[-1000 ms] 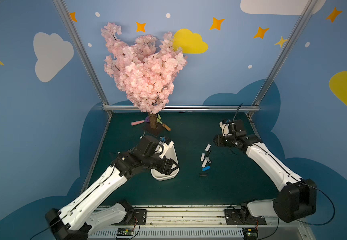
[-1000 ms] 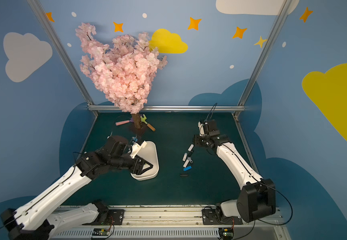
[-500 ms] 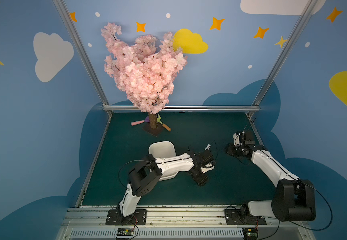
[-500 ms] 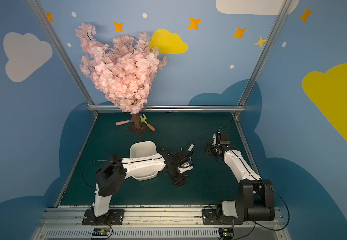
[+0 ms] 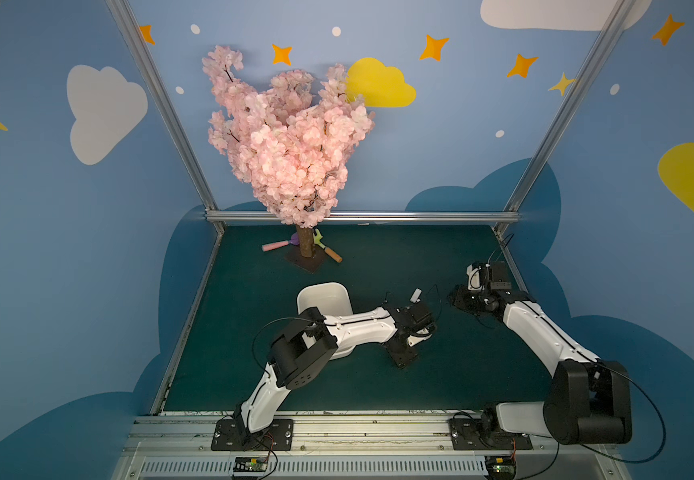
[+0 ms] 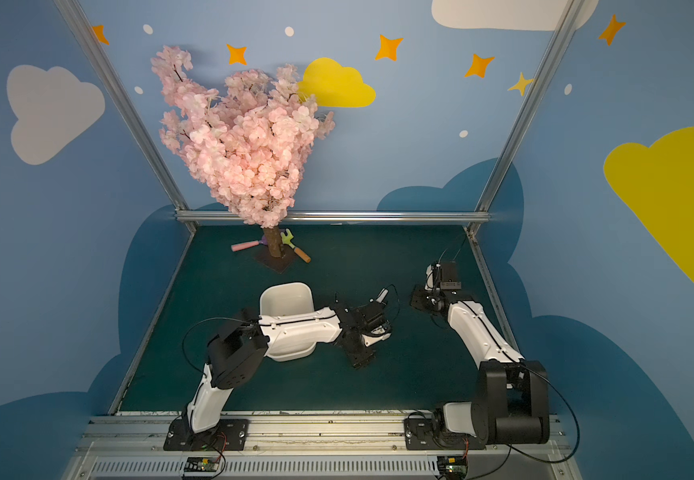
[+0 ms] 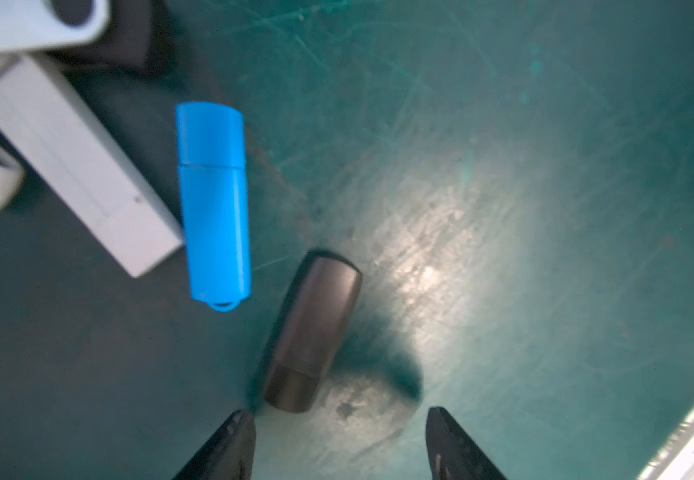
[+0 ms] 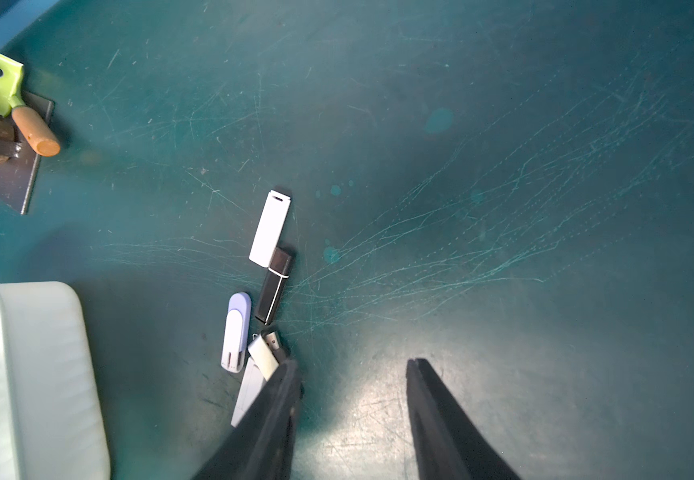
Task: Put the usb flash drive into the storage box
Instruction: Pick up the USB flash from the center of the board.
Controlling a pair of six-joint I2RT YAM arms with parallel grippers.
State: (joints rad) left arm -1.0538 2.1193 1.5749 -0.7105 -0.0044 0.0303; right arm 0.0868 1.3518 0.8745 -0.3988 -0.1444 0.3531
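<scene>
1. Storage box (image 5: 323, 297) sits on the mat (image 5: 253, 291), under the left arm.
2. Dark flash drive (image 7: 312, 332) lies outside it, on the mat.
3. Left gripper (image 7: 339, 412), by the dark one: jaws apart, empty.
4. Right gripper (image 8: 353, 361): jaws apart, empty.

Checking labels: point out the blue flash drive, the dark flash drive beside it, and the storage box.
blue flash drive (image 7: 216, 208), left wrist view, middle of body.
dark flash drive (image 7: 312, 330), left wrist view, middle of body.
storage box (image 5: 324, 298), in a top view, bare inside.
</scene>
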